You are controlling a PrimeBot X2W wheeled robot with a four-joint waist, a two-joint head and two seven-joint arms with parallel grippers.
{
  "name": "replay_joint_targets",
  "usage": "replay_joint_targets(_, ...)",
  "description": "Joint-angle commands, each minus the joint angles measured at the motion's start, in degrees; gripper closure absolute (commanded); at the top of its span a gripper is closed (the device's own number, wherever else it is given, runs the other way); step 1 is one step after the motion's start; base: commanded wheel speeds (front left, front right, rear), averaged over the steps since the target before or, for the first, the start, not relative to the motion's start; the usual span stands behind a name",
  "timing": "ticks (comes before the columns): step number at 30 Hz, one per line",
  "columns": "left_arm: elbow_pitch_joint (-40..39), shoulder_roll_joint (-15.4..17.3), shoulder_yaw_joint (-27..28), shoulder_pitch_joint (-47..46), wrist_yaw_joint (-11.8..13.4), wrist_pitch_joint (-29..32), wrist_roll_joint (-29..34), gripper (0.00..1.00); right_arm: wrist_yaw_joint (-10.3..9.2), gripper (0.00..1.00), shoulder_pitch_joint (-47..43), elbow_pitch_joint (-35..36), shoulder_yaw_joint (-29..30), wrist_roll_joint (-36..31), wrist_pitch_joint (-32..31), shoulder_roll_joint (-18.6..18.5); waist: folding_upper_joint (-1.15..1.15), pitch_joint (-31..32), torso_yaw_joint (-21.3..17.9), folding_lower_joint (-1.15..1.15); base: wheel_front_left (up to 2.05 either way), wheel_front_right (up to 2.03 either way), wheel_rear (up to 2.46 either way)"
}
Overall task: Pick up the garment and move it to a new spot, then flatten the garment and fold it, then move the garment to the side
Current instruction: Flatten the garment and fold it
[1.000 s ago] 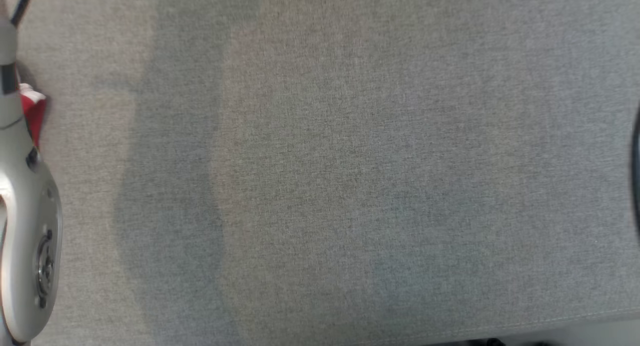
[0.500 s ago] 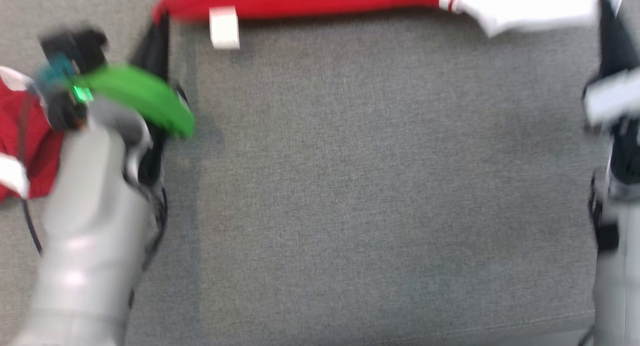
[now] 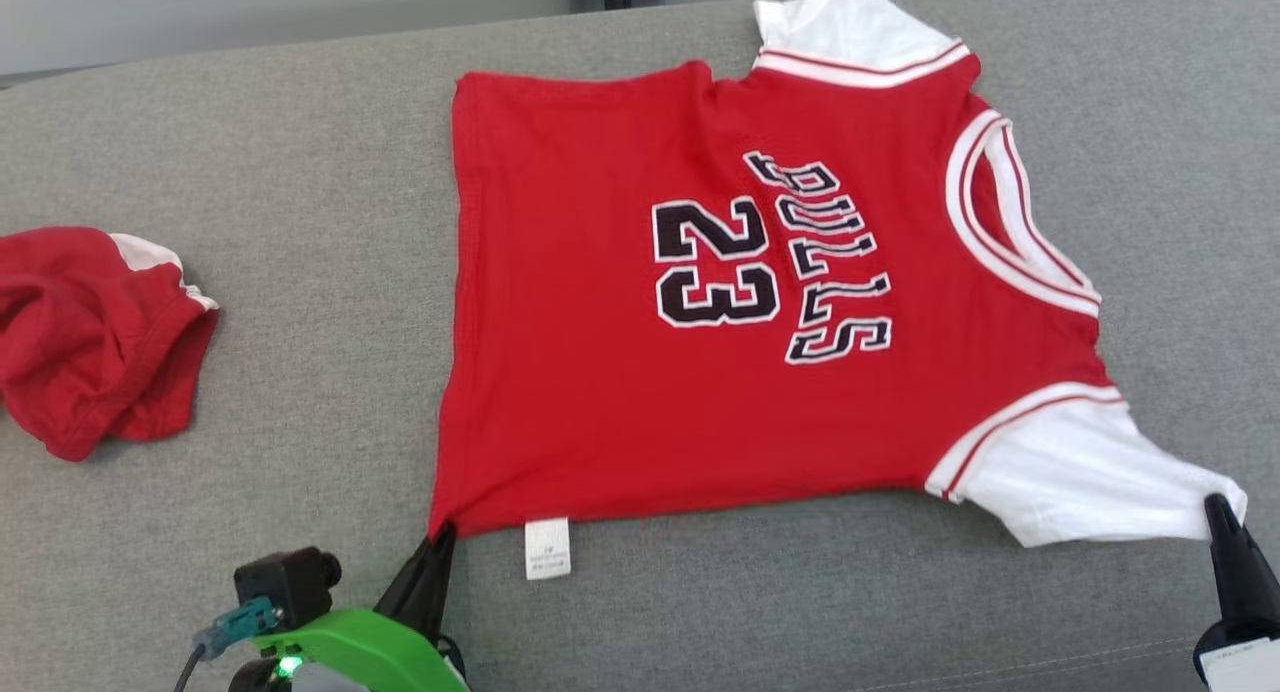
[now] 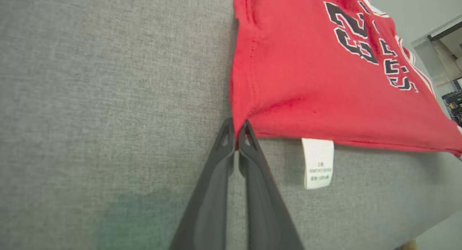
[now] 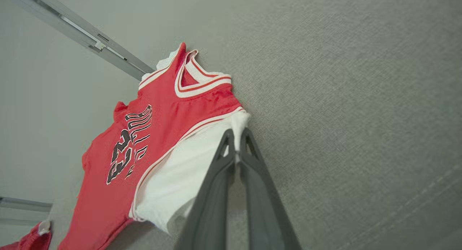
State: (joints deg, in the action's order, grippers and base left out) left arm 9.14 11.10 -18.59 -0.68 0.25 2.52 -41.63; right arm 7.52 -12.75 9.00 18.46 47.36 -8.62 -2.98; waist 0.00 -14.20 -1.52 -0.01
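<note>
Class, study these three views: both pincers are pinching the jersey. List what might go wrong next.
1. The left pincer grips just the hem corner of the jersey, and the right pincer just the sleeve tip; either may slip under tension.
2. The crumpled red garment lies to the left; moving the jersey that way might tangle them.

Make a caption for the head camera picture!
Left gripper and right gripper pinch the red jersey spread on gray cushion.
</note>
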Motion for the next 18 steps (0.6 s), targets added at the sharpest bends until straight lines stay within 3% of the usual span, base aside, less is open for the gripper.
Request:
replay_joint_targets(1, -3.1, 1.6, 0.6, 1.5, 1.7, 1.7, 0.0, 1.00, -0.06, 1.00, -0.8, 0.2, 0.3, -0.8, 0.9, -0.1, 0.00, 0.3, -0.2, 0.01, 0.00, 0.00, 0.00)
replay_joint_targets(5, -11.8, 4.6, -0.2, 3.7, 5.3, 8.9, 0.7, 1.00, -0.06, 1.00, 1.6, -0.1, 0.4, -2.0, -0.1, -0.8, 0.00, -0.4, -0.1, 0.01, 0.00, 0.00, 0.00)
replay_joint_targets(8, -16.3, 6.5, -0.3, 0.4, 7.6, 15.1, 0.5, 1.00, -0.06, 1.00, 5.7, -0.1, 0.1, -4.4, -3.3, -2.5, 0.00, -1.3, 0.0, 0.01, 0.00, 0.00, 0.00)
replay_joint_targets(12, -17.8, 6.9, -0.9, -5.5, 9.2, 24.0, -2.2, 1.00, -0.05, 1.00, 13.3, -0.7, -1.0, -8.1, -9.4, -5.2, 0.00, -3.0, 0.4, 0.01, 0.00, 0.00, 0.00)
replay_joint_targets(18, -15.2, 5.1, 0.3, -15.9, 12.0, 33.2, -6.6, 1.00, -0.05, 1.00, 25.0, -4.8, -4.5, -14.6, -16.4, -8.4, 0.00, -6.0, 0.1, 0.01, 0.00, 0.00, 0.00)
